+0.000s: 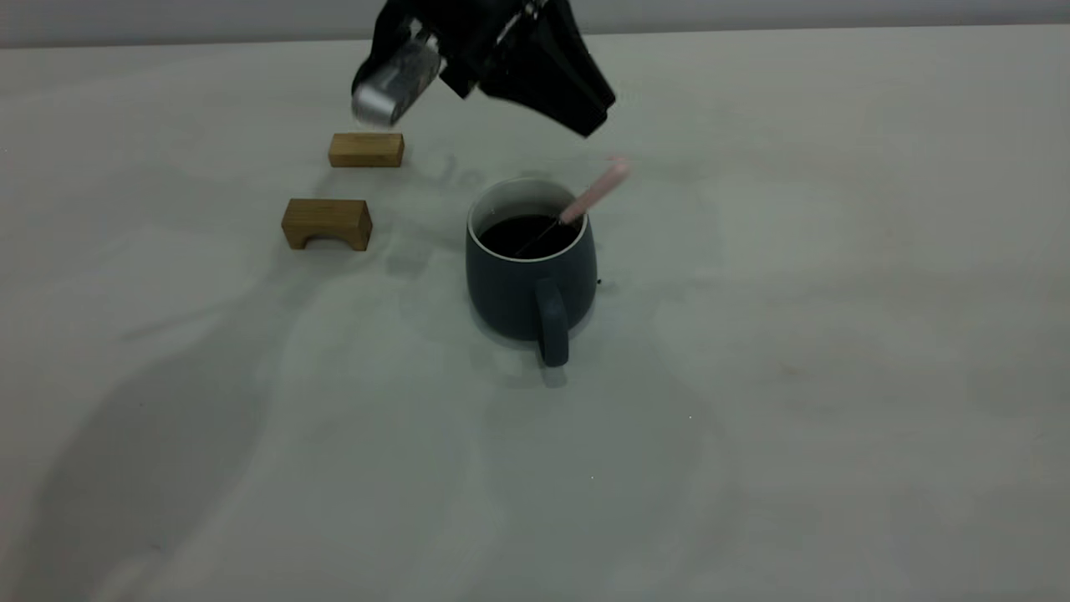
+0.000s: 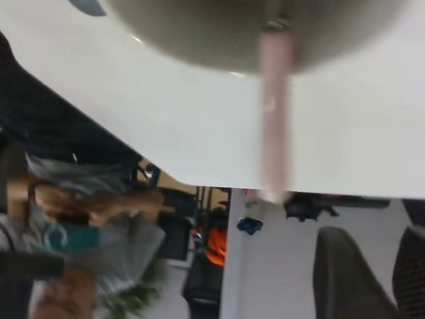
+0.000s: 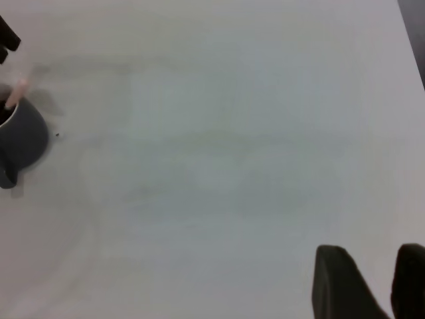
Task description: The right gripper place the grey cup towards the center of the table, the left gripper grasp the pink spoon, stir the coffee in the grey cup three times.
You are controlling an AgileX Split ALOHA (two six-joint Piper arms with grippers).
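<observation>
A: What is on the left side of the table [image 1: 836, 351]?

B: Two brown wooden blocks on the pale surface. The far one is a plain flat block [image 1: 366, 150]. The nearer one is an arch-shaped block [image 1: 327, 223] with a notch cut in its underside. They sit near each other but do not touch.

A: And above them?

B: The left gripper [image 1: 585, 113] hangs over the far middle of the table, black, with a silver camera module on the side toward the blocks. Its dark fingers point down toward the cup and end just above the top of the spoon handle. It is not holding anything, but from this angle I cannot tell whether the fingers are spread or closed.

A: Where is the cup?

B: The grey cup [image 1: 518, 288] stands upright near the centre of the table, to the right of the blocks, with its loop handle facing the exterior camera. Dark coffee [image 1: 522, 234] fills it partway, well below the white rim.

A: And the spoon?

B: The pink spoon [image 1: 595, 195] stands in the cup, its bowl down in the coffee. It leans on the rim at the far right, and the pink handle slants up and to the right, free of the gripper.

A: What about the right side?

B: The right gripper [image 3: 372, 282] appears only in its own wrist view, well away from the cup over bare table. Its two dark fingers are parted and carry nothing.
</observation>
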